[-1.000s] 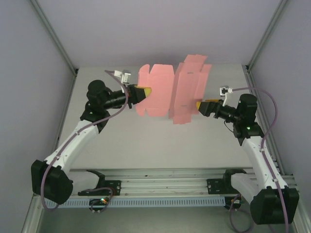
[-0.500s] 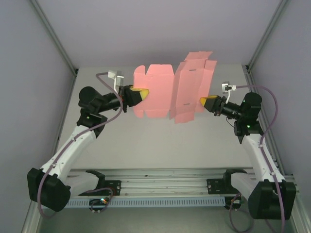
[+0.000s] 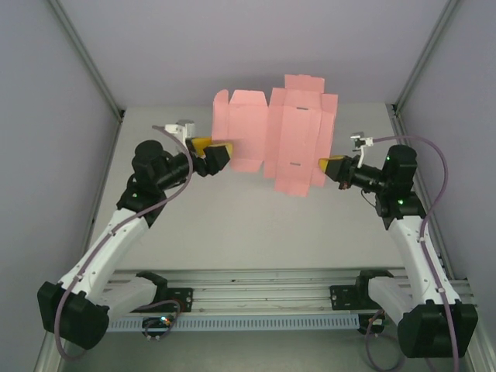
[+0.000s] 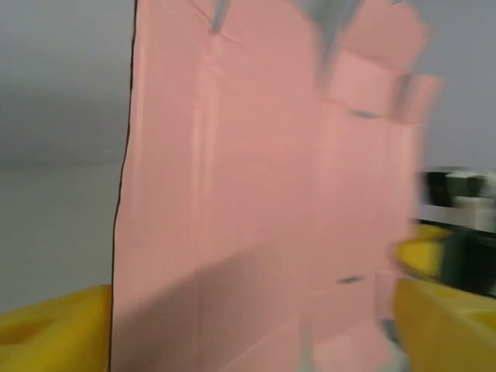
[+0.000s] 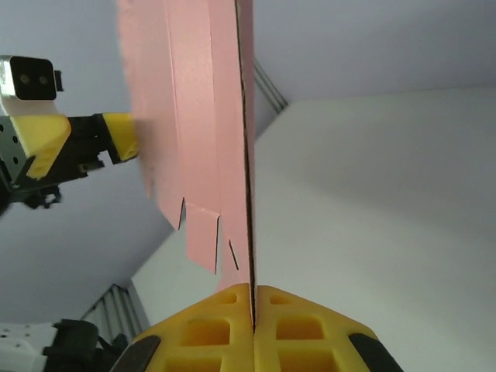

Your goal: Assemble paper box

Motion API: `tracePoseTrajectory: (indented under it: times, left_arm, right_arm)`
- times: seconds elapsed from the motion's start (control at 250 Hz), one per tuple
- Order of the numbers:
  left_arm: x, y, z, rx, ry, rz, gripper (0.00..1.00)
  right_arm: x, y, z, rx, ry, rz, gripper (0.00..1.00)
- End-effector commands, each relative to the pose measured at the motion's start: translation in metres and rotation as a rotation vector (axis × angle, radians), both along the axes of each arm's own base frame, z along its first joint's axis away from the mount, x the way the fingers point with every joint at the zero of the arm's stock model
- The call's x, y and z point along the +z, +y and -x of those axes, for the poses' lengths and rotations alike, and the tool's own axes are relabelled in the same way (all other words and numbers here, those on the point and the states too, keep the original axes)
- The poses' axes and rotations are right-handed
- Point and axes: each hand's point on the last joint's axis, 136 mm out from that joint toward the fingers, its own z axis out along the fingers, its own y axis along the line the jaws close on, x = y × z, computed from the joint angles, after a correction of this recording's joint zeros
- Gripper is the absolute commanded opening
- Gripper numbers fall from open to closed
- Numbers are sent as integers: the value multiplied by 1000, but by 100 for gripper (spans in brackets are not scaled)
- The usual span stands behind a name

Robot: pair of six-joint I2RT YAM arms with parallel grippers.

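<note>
The paper box [image 3: 287,132] is a flat pink die-cut sheet with flaps, held upright in the air above the table. My right gripper [image 3: 329,164] is shut on the sheet's lower right edge; in the right wrist view the yellow pads [image 5: 225,325] press together on the card [image 5: 194,116]. My left gripper [image 3: 213,151] sits at the sheet's left edge with its jaws spread. In the left wrist view the sheet [image 4: 232,194] stands between the wide-apart yellow fingers [image 4: 54,325], blurred. The left gripper [image 5: 93,143] also shows in the right wrist view, beyond the sheet.
The pale table [image 3: 248,225] lies below the sheet. A metal rail [image 3: 256,291] with the arm bases runs along the near edge. Grey walls and frame posts [image 3: 85,62] enclose the left, right and back sides.
The left gripper has opened and drawn back slightly to the left. The sheet has swung flatter, facing the top camera, and its right part stayed about in place with the right gripper.
</note>
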Motion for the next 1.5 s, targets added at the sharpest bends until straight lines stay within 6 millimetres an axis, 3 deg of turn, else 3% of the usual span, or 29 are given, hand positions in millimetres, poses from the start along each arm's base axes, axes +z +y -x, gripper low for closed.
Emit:
tracePoseTrajectory:
  times: [0.0,0.1,0.232,0.407,0.571,0.727,0.923,1.166,1.282,1.374,1.494]
  left_arm:
    - [-84,71,-22,399,197,-308,100]
    - [-106,94,-19,490,285,-399,100]
    - [-113,95,-16,481,310,-406,100]
    - [-109,82,-21,432,283,-370,100]
    - [-117,60,-29,340,305,-342,100]
    - [-127,40,-39,261,346,-372,100]
    - [-138,24,-51,221,363,-406,100]
    - [-148,7,-77,203,386,-415,100]
    - [-163,-2,-83,160,421,-464,100]
    - [-174,-13,-76,79,422,-513,100]
    - [-187,-6,-66,91,426,-581,100]
  right_arm:
    - [-78,-1,1,-51,235,195,0]
    - [-122,8,-1,-27,393,242,0]
    - [-157,4,-7,-54,479,385,0]
    - [-158,-14,-25,-114,337,713,0]
    - [-174,-3,-32,54,26,1151,0]
    - [-182,11,-43,222,-56,1300,0]
    - [-181,22,-86,196,-324,1618,0]
    - [-166,62,-85,201,-552,1570,0]
    - [-166,65,-81,212,-539,1550,0]
    - [-167,63,-81,210,-530,1555,0]
    - [-167,63,-79,206,-516,1540,0]
